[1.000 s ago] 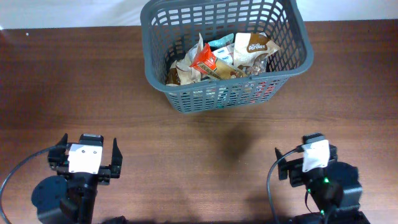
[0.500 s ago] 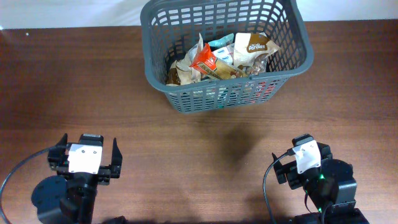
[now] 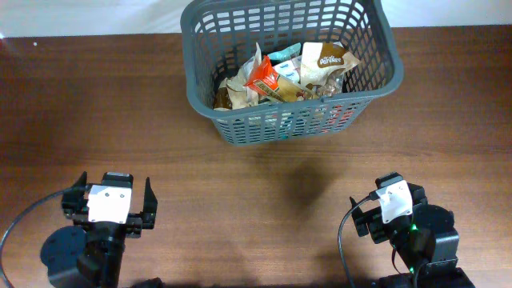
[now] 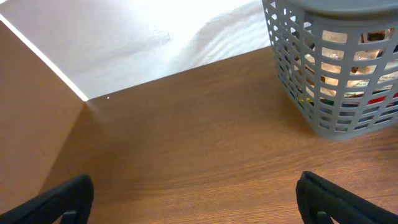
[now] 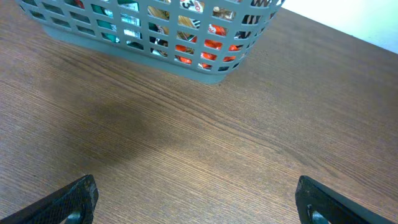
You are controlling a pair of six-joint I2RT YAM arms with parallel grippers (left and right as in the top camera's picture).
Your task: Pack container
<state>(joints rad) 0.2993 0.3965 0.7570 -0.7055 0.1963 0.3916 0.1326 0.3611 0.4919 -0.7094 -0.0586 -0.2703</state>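
The left gripper (image 3: pixel 113 192) and the right gripper (image 3: pixel 390 205) are both resting, jaws spread wide and empty, well apart from the container (image 3: pixel 288 128).

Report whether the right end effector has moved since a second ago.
Yes. The right end effector slid slightly left in the overhead view, judged against the container.

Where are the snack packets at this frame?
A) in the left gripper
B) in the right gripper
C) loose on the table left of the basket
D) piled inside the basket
D: the snack packets lie heaped inside the container, within its slotted walls.
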